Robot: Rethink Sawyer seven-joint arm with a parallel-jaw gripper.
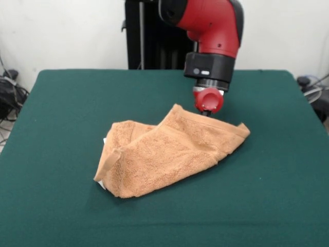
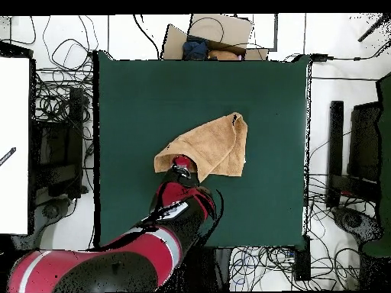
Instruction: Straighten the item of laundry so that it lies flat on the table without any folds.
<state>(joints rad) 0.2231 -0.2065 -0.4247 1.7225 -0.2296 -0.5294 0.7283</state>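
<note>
The item of laundry [image 1: 164, 154] is an orange-tan terry towel lying crumpled and folded over itself near the middle of the green table [image 1: 61, 103]. Its far edge is raised into a ridge, and a bit of white shows at its near left corner. The red gripper [image 1: 208, 109] comes down right behind that raised far edge, its tip hidden by the cloth. From overhead the towel [image 2: 214, 149] is a folded, roughly triangular shape on the table [image 2: 137, 99], and the gripper [image 2: 182, 162] sits at its lower left edge, under the arm.
Cables and black equipment [image 2: 61, 137] crowd the floor on both sides of the table. A cardboard box [image 2: 218, 34] lies beyond the top edge in the overhead view. A white surface [image 2: 14, 145] runs along the left.
</note>
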